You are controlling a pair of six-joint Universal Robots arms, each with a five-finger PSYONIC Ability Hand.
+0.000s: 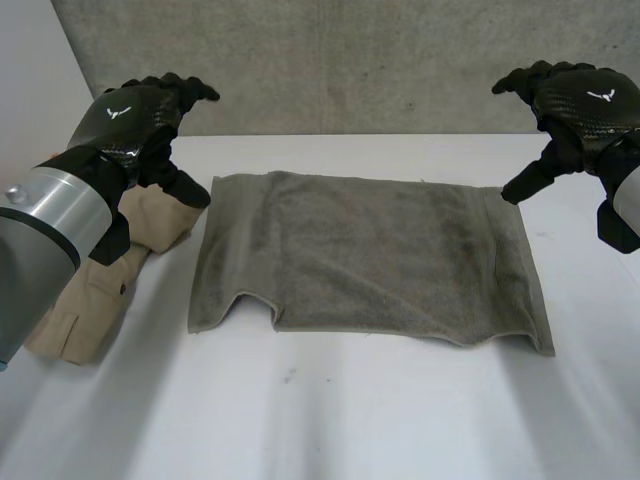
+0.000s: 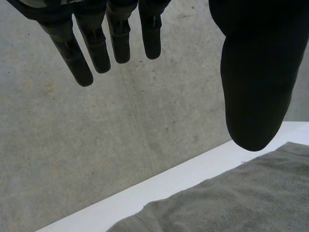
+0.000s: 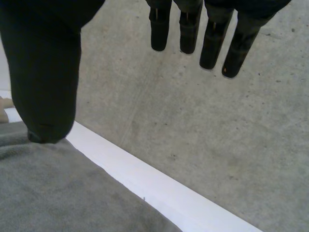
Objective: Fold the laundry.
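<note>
Towel [image 1: 370, 255] — grey-green terry, lying flat in the middle of the white tabletop [image 1: 350, 420], roughly rectangular w/ the long side running across. Far edge is straight. Near edge is uneven, w/ a stepped notch nr its left corner and a sagging lip nr the right. A stitched band runs along the right end, and the surface is lightly rumpled.

Beige garment [image 1: 100, 290] lies just beside the towel's left end, partly under the left arm [image 1: 50, 220]. Concrete wall [image 1: 350, 60] stands behind the tabletop's far edge.

Left robot hand [image 1: 140, 110] hangs in the air by the towel's far-left corner, fingers [image 2: 82, 67] straight and spread from the thumb [image 2: 253, 87], holding nothing. Right robot hand [image 1: 575, 100] hangs by the far-right corner — same pose, fingers extended, empty. Both are clear of the towel.
</note>
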